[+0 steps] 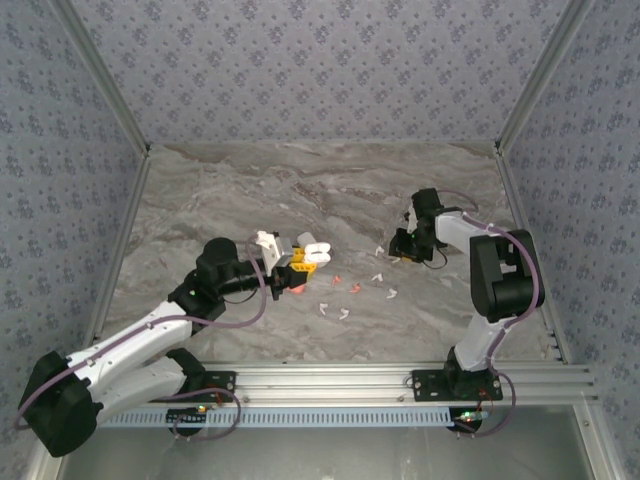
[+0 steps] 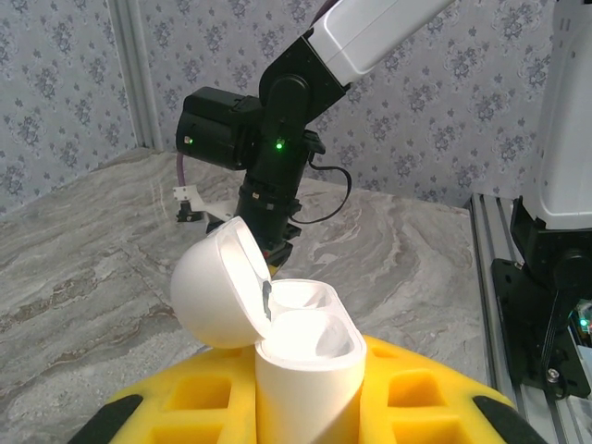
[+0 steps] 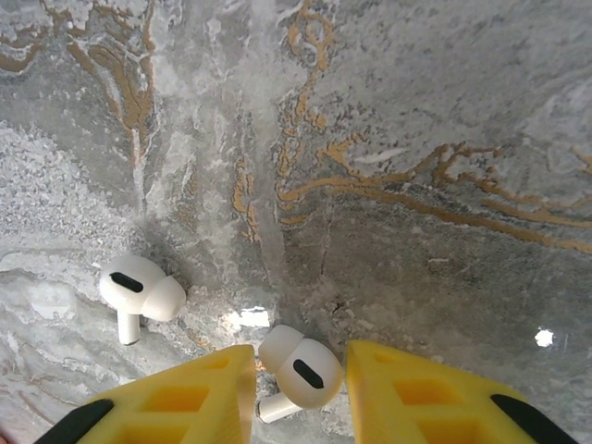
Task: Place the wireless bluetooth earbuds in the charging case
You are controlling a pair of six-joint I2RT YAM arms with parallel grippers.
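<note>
A marble-patterned table (image 1: 300,180) sat boxed in by patterned walls (image 1: 320,70) on the left, back and right, with an aluminium rail (image 1: 330,380) along the near edge. A broad stretch of marble lay open between the two grippers and the back wall. Both grippers worked near the middle, well apart from each other and from the side walls.

The left gripper (image 1: 300,258) was raised above the table and clenched on the charging case (image 2: 305,370). The case was smooth, white and pebble-like and stood upright between the yellow fingers (image 2: 407,393). Its hinged lid (image 2: 217,287) was swung open, showing two hollow wells.

The right gripper (image 1: 408,245) pointed down at the table towards the right side. Its yellow fingers (image 3: 185,402) stood on either side of a white earbud (image 3: 298,370), which lay on the marble with its short stem pointing left. Whether the pads actually pressed on it could not be told. A second earbud (image 3: 139,291), also white with a dark oval vent, lay near it to the left, stem pointing down.

From above, more loose earbuds (image 1: 355,288) lay scattered on the table between the two arms. Most were white and a couple were salmon-pink, and all were tiny beside the case.
</note>
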